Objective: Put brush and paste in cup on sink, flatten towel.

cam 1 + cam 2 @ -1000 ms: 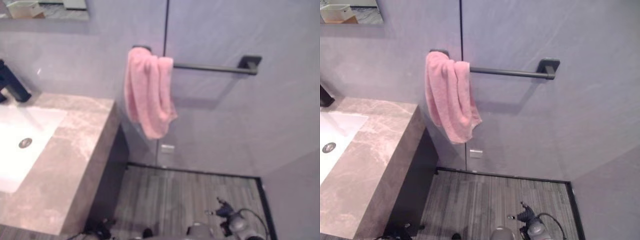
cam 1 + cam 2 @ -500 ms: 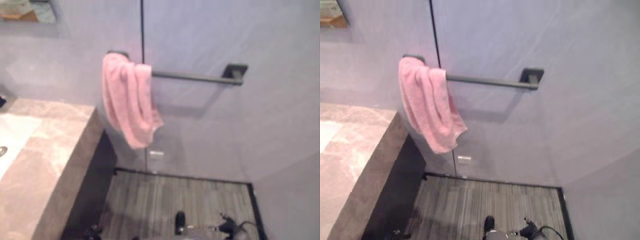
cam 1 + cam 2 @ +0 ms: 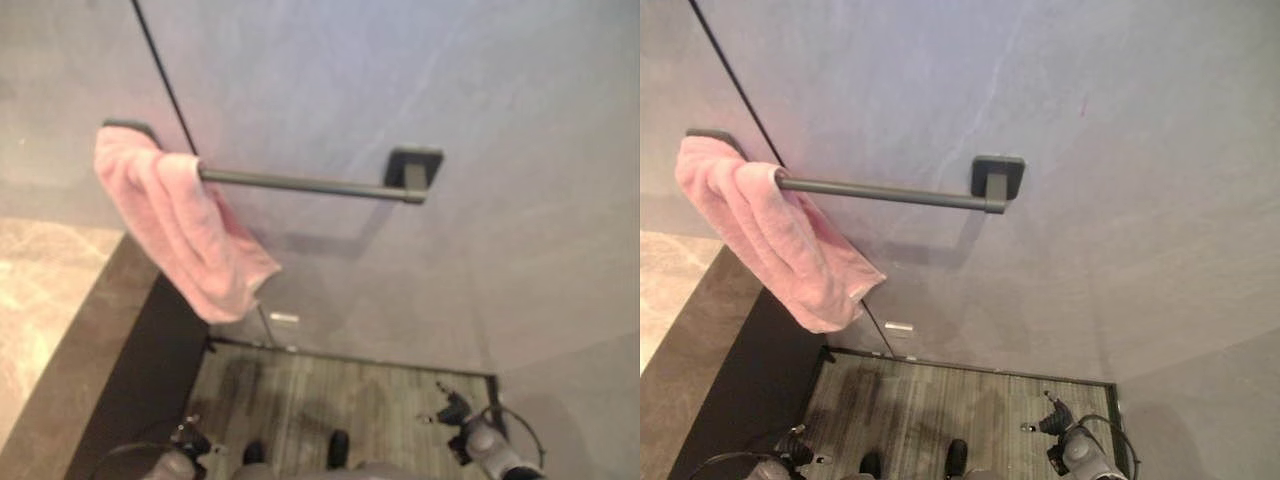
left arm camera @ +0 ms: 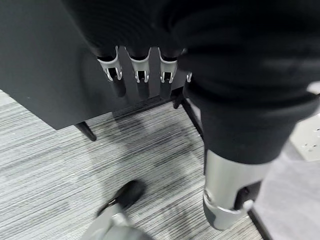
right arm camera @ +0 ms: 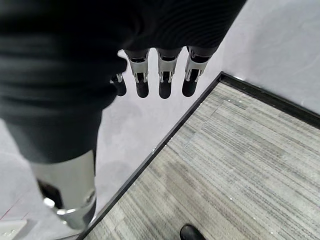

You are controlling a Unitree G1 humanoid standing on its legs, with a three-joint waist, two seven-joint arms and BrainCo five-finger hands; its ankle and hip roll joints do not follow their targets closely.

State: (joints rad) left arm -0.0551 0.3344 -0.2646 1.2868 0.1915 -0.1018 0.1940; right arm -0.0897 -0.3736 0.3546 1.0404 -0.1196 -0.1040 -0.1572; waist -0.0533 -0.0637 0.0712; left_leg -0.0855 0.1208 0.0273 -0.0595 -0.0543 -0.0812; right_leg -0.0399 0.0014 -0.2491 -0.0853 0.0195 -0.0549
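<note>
My pink towel (image 3: 190, 235) hangs bunched at the end of the wall rail (image 3: 300, 184), unflattened, while my left robot hand (image 4: 140, 75) and right robot hand (image 5: 160, 75) hang with relaxed fingers, holding nothing.

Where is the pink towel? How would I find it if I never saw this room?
Look at the grey wall and find the dark bar fixed across it. At the bar's end nearest the stone counter hangs the pink towel, bunched up, the only soft, colourful thing there.
</note>
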